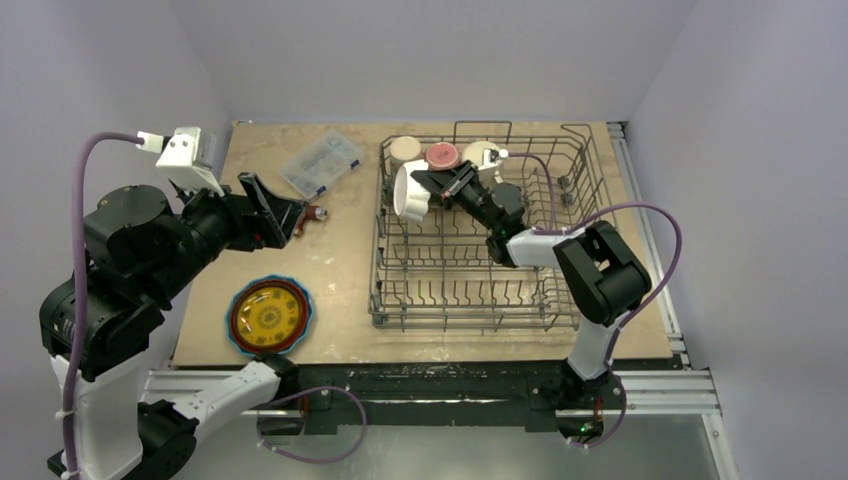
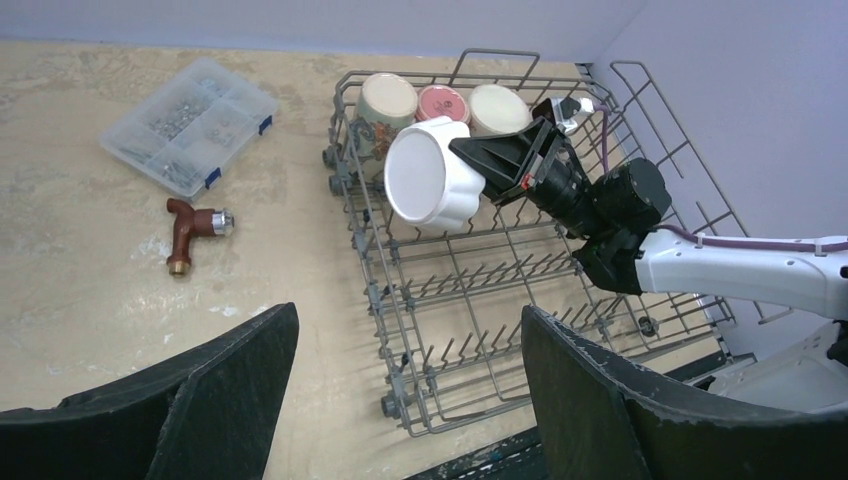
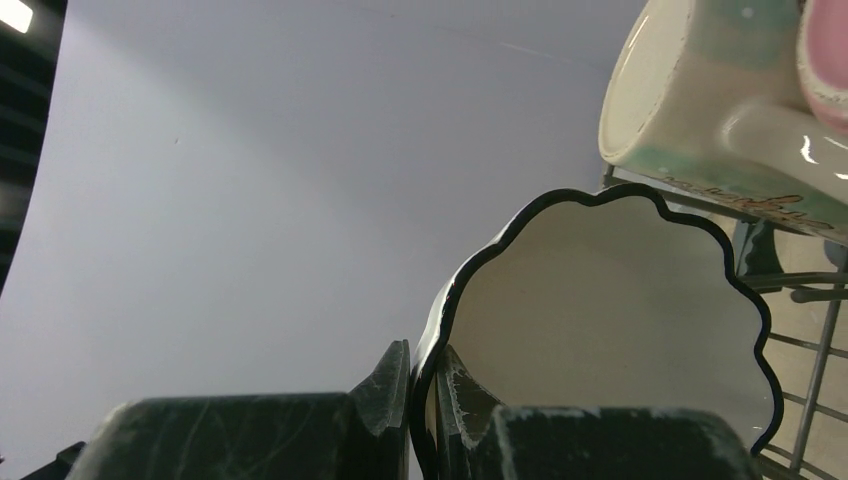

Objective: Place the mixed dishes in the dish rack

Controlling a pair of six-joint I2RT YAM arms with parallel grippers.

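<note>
From above, the right end effector (image 1: 432, 184) pinches the small white scalloped bowl (image 1: 410, 190), holding it on its side over the far left part of the large grey wire dish rack (image 1: 470, 316). It is just near of the three mugs, cream (image 1: 405, 149), pink (image 1: 442, 155) and cream (image 1: 480, 153), which stand along the rack's far edge. The stack of plates (image 1: 268, 316), yellow-patterned on top, lies on the surface at the near left. The left end effector (image 1: 278, 205) hangs spread and empty beside a red-brown tool (image 1: 316, 212) and a clear plastic compartment box (image 1: 321, 161). The left wrist view shows the bowl's base facing left and touching no tines that I can make out. The right wrist view shows one finger inside and one outside the dark-edged wavy rim. The bowl looks like glazed ceramic: stiff, light, slippery and likely to chip. A rim pinch is a narrow hold, so lowering it gently between the tines seems wise.
</note>
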